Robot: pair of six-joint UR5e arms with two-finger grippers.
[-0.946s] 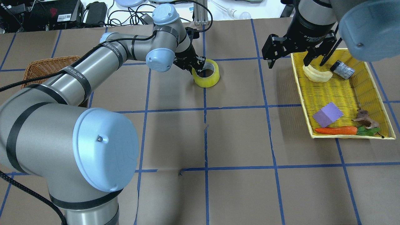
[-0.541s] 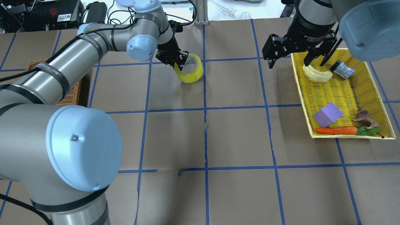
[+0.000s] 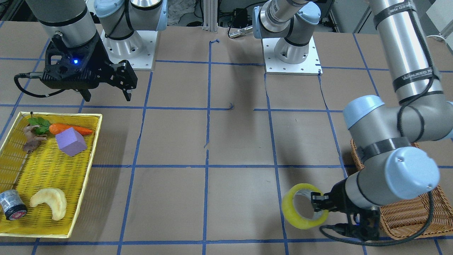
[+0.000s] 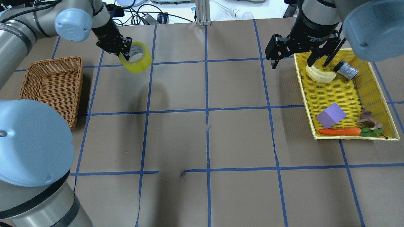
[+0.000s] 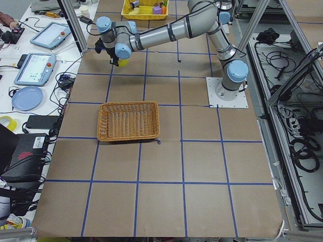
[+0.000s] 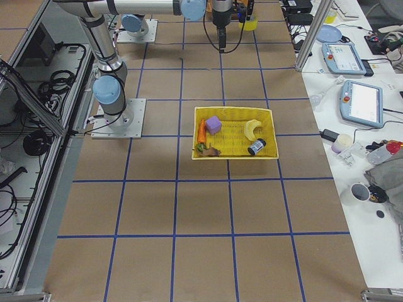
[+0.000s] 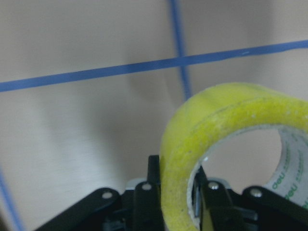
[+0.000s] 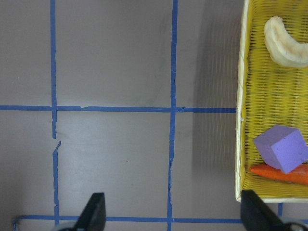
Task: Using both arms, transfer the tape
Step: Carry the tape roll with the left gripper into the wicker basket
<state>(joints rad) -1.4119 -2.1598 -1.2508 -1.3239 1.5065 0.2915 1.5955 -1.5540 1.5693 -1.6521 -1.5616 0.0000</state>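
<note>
- The left end effector (image 4: 127, 53) was clamped on the tape (image 4: 136, 65). The left wrist view showed one finger inside the pale core and one outside the yellow wall (image 7: 216, 115).
- Less than a second before, that roll had hung near the tabletop's middle blue line. It had since swung well over to the robot's left side.
- The tape hung in the air, tilted, with its shadow lying apart from it on the brown tabletop (image 4: 176, 138).
- It sat near the wicker basket (image 4: 22, 88), on the side toward the tabletop's middle. It was not yet over the basket, as the front-facing view confirmed (image 3: 291, 212).
- The right end effector (image 3: 107, 92) had not shifted across those pictures. It hovered with its fingers spread wide and empty at the far corner of the yellow tray (image 4: 344, 91).
- That tray held the pale crescent (image 4: 320, 75), the small grey cylinder (image 4: 345, 70), the purple block (image 4: 330, 115) and the carrot (image 4: 339, 131), all untouched.
- The swing suggested that the left arm alone now carried the job. What probably remained was bringing the roll over the basket, lowering it and letting go.
- The pinch on one thin wall might let the roll twist, so an unhurried approach seemed wise.
</note>
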